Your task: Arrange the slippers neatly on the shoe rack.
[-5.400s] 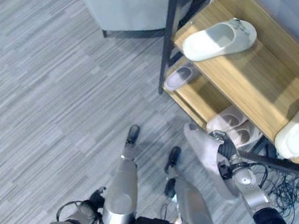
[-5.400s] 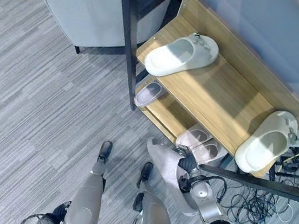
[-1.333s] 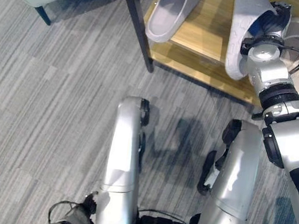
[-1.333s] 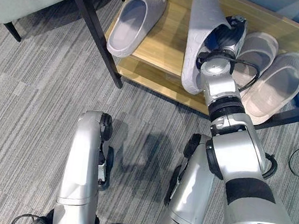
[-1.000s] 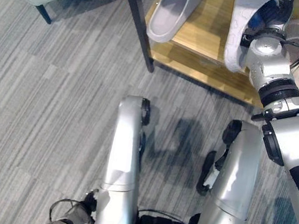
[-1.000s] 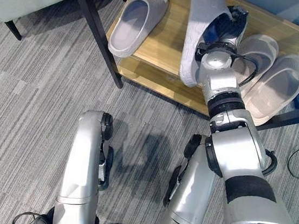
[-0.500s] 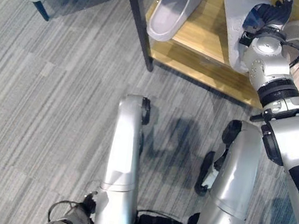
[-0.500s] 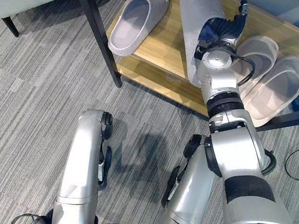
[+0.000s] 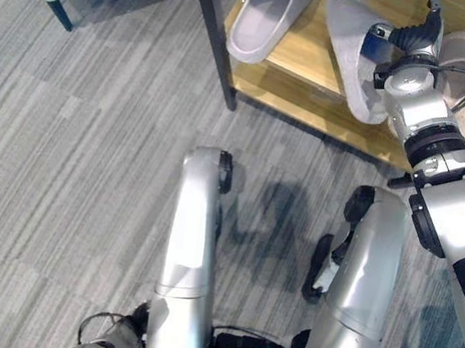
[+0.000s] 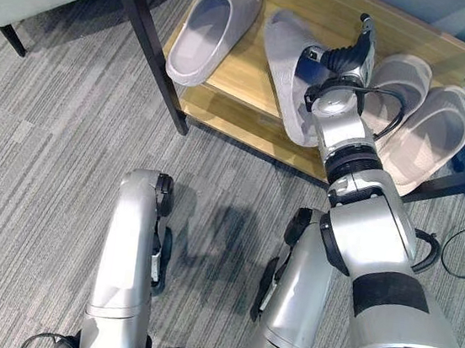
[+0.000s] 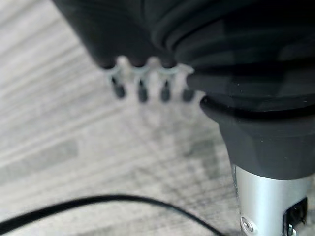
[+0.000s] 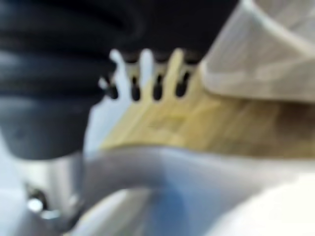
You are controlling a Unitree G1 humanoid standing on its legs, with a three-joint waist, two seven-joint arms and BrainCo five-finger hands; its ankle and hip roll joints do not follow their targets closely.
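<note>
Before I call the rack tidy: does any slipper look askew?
Yes. The slipper by the right hand lies slanted on the shelf, its heel overhanging the front edge. The pair to its right sits heel-out and tilted, and the left slipper stands apart.

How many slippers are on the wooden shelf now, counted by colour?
Lilac-grey slippers: 2, one at the shelf's left and one by the right hand.
Beige slippers: 2, side by side at the right.
Total: 4.

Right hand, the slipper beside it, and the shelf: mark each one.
right hand (image 10: 345,62), right eye view, dark wrist cover.
slipper (image 10: 284,61), right eye view, its sole.
shelf (image 10: 237,68), right eye view, bare wood.
</note>
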